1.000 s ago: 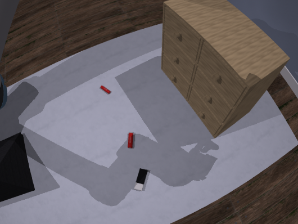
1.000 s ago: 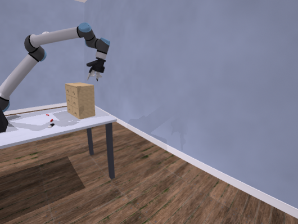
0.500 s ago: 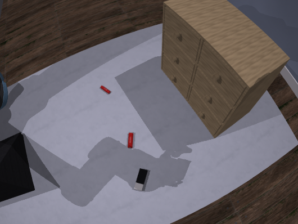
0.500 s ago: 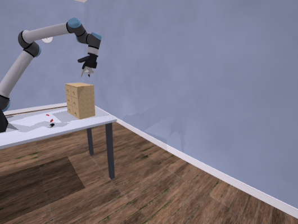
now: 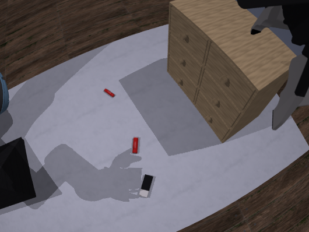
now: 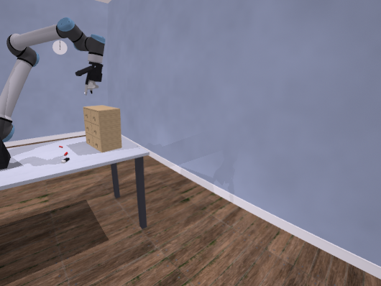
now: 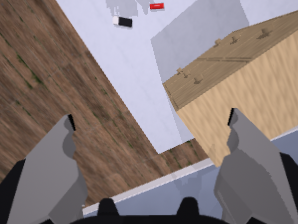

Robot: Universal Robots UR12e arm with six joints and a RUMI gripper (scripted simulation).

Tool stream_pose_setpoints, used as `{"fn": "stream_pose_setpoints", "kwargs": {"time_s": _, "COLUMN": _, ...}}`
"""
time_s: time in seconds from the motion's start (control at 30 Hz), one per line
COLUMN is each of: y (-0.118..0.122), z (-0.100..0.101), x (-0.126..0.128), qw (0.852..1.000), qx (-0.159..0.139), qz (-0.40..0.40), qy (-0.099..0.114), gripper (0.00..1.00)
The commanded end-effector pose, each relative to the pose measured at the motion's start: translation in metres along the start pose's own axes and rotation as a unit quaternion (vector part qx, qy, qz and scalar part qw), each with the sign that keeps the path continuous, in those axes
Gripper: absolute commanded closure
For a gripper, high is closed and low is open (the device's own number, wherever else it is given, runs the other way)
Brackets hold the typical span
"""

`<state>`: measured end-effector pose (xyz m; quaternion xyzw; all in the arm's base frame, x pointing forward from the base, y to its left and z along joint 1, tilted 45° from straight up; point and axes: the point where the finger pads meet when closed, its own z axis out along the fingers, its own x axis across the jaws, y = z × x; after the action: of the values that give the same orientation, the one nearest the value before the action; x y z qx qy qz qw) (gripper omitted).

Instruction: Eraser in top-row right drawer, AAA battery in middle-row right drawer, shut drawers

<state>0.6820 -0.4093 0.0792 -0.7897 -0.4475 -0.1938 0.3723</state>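
The chest [image 5: 233,38] [image 6: 111,129] [image 7: 240,95] stands upright, its drawers shut. The gripper [image 5: 264,80] [image 6: 88,93] [image 7: 150,112] has its fingers spread wide apart with nothing between them; the exterior view shows its height above the chest, which the top view cannot. Out in front of the chest lies the small red battery [image 5: 109,92] [image 6: 60,146], seen in the top and exterior views but outside the wrist view. The larger red battery [image 5: 135,145] [image 6: 65,154] [image 7: 157,6] and, farther from the chest, the black-and-white eraser [image 5: 146,185] [image 6: 65,160] [image 7: 123,22] lie on the table [image 5: 204,189] [image 6: 93,162] [image 7: 120,65] in all three. Only the exterior view shows the wall clock [image 6: 57,49], far beyond the chest.
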Motion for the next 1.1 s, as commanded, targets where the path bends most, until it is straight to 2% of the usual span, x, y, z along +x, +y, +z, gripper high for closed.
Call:
{"fn": "stream_pose_setpoints", "kwargs": {"time_s": 0.0, "y": -0.06, "z": 0.006, "x": -0.01, "qw": 0.997, "qx": -0.03, "qz": -0.075, "qy": -0.001, "gripper": 0.0}}
{"fn": "stream_pose_setpoints", "kwargs": {"time_s": 0.17, "y": -0.108, "z": 0.022, "x": -0.017, "qw": 0.99, "qx": -0.047, "qz": -0.134, "qy": -0.007, "gripper": 0.0}}
{"fn": "stream_pose_setpoints", "kwargs": {"time_s": 0.23, "y": -0.108, "z": 0.022, "x": -0.017, "qw": 0.99, "qx": -0.047, "qz": -0.134, "qy": -0.007, "gripper": 0.0}}
{"fn": "stream_pose_setpoints", "kwargs": {"time_s": 0.4, "y": -0.146, "z": 0.039, "x": -0.022, "qw": 0.982, "qx": -0.059, "qz": -0.181, "qy": -0.012, "gripper": 0.0}}
{"fn": "stream_pose_setpoints", "kwargs": {"time_s": 0.53, "y": -0.167, "z": 0.051, "x": -0.024, "qw": 0.976, "qx": -0.066, "qz": -0.207, "qy": -0.016, "gripper": 0.0}}
{"fn": "stream_pose_setpoints", "kwargs": {"time_s": 0.73, "y": -0.183, "z": 0.061, "x": -0.026, "qw": 0.971, "qx": -0.071, "qz": -0.228, "qy": -0.02, "gripper": 0.0}}
{"fn": "stream_pose_setpoints", "kwargs": {"time_s": 1.07, "y": -0.187, "z": 0.063, "x": -0.027, "qw": 0.97, "qx": -0.072, "qz": -0.233, "qy": -0.021, "gripper": 0.0}}
